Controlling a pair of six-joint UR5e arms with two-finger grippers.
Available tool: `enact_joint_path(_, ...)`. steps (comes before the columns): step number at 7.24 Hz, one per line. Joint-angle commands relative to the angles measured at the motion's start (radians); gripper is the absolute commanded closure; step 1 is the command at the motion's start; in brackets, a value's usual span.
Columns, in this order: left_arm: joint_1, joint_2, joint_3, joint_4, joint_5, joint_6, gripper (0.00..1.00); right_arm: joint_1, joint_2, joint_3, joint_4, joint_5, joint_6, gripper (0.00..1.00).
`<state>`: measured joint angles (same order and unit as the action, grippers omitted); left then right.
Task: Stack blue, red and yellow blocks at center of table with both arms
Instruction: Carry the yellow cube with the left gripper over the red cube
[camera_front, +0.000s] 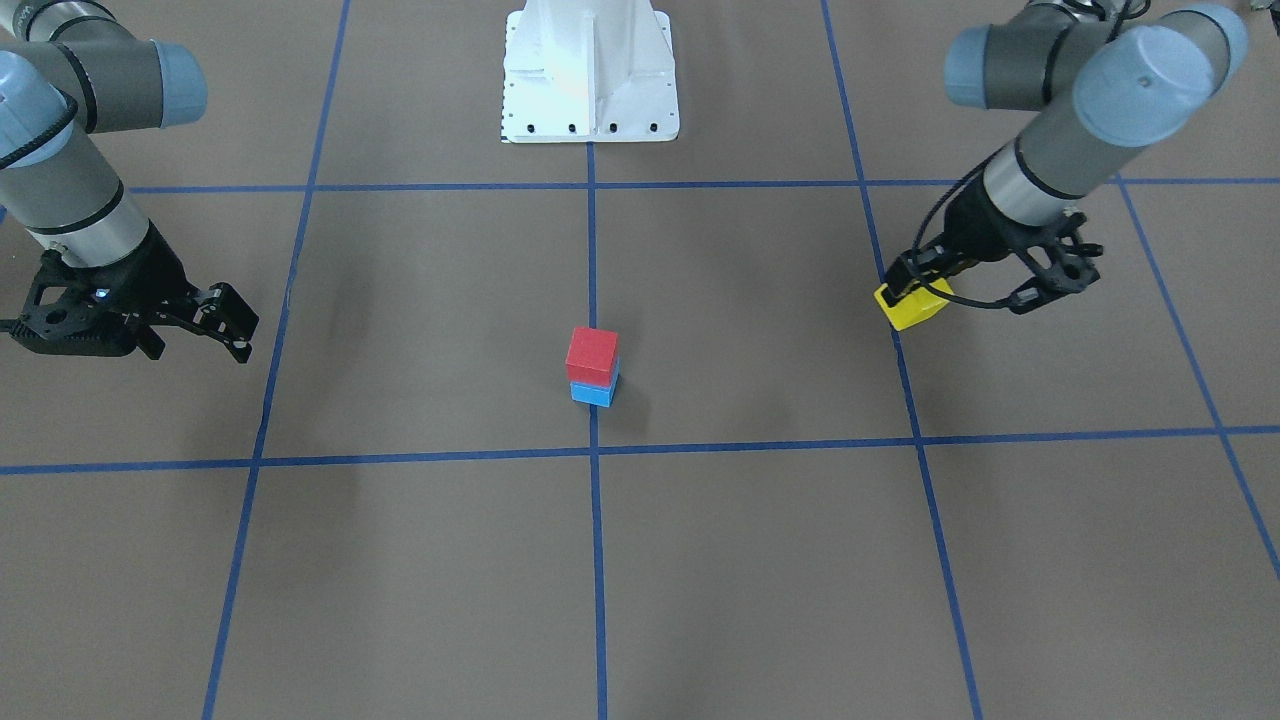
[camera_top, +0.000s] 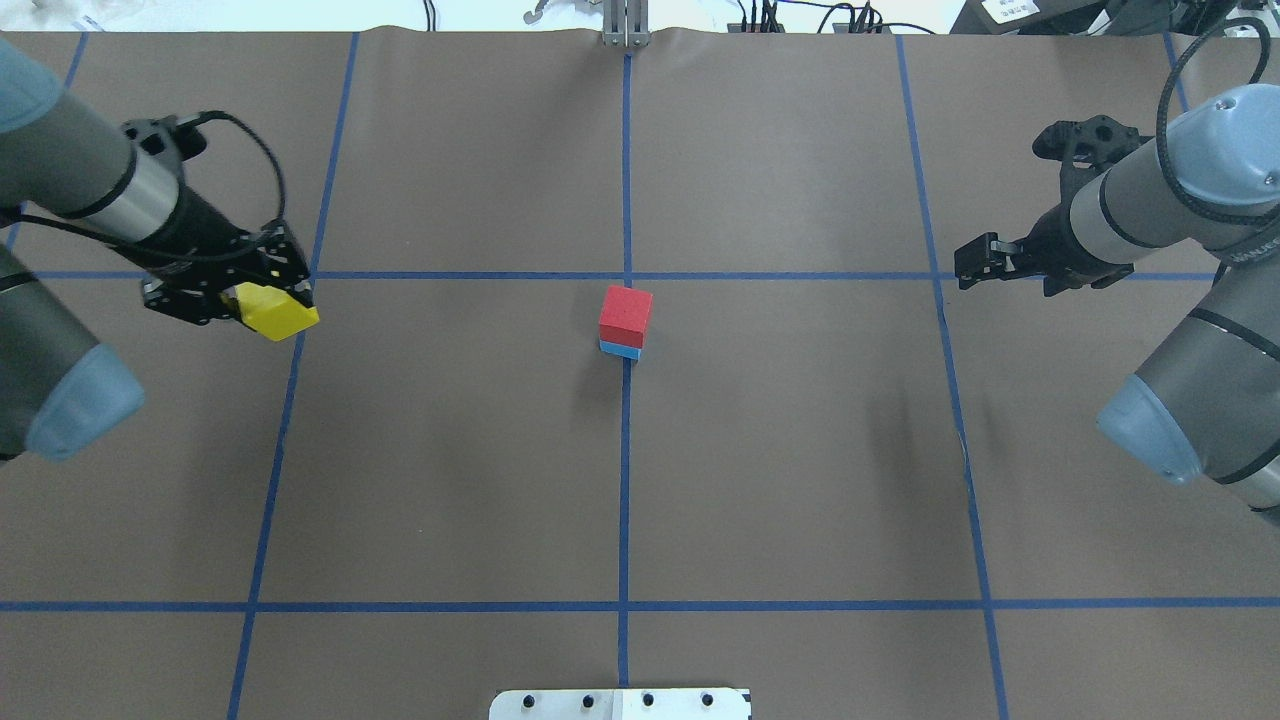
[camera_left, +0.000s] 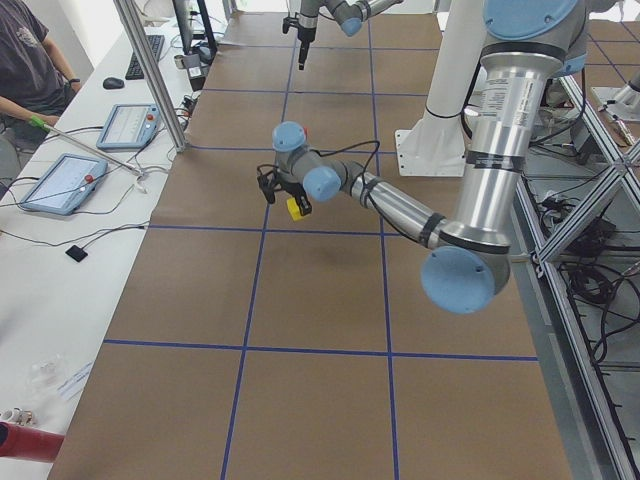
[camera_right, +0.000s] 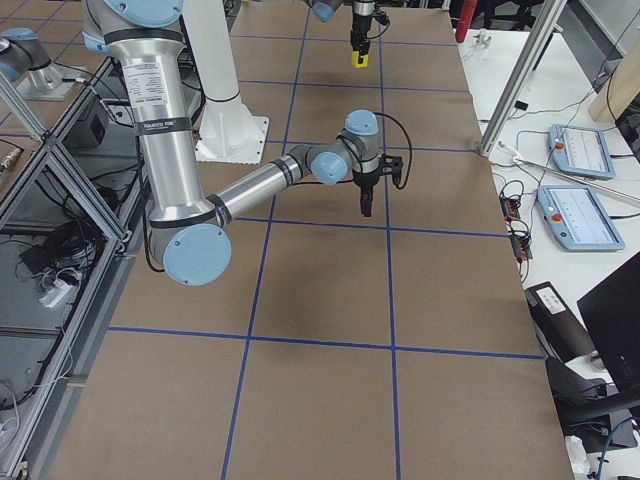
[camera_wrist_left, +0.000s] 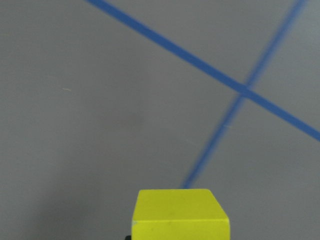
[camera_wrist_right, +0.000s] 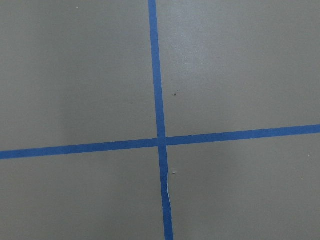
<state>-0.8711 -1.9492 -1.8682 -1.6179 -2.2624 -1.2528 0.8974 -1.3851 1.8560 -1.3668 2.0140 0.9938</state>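
— So, what is your left gripper (camera_top: 265, 300) doing?

— It is clamping the yellow block (camera_top: 278, 313) between its fingers. The block is tilting a little and is sitting far out on my left, well apart from the centre. Going by the left side view, I am holding it above the worktop (camera_top: 800, 450), near a crossing of the blue tape lines (camera_top: 626, 150).

— And where are the other two blocks sitting?

— The red block (camera_top: 626, 314) is resting on top of the blue block (camera_top: 620, 349). The pair is standing on the middle tape line at the centre of the worktop. From overhead only a thin edge of the blue one is showing.

— Is your right gripper (camera_top: 962, 262) carrying anything?

— No, it is carrying nothing. It is hovering far out on my right, over another tape crossing. I cannot tell how far apart its jaws are standing, because the fingers are showing too small and edge-on in every view.
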Motion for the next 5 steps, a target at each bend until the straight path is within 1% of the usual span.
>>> enact_joint_path(1,0.119,-0.339,0.167,0.139,0.109,0.199,1.00,0.005,-0.002,-0.006,0.000,0.002,-0.004,0.00)
enact_joint_path(2,0.135,-0.500,0.314,0.144,0.125,0.203,1.00,0.012,-0.012,-0.007,0.000,0.005,-0.007,0.00)
enact_joint_path(3,0.135,-0.598,0.399,0.144,0.168,0.260,1.00,0.026,-0.018,-0.011,0.000,0.003,-0.047,0.00)
enact_joint_path(4,0.173,-0.641,0.462,0.144,0.250,0.277,1.00,0.041,-0.047,-0.017,-0.001,0.009,-0.094,0.00)
enact_joint_path(5,0.197,-0.672,0.522,0.144,0.256,0.318,1.00,0.066,-0.058,-0.015,0.000,0.017,-0.127,0.00)
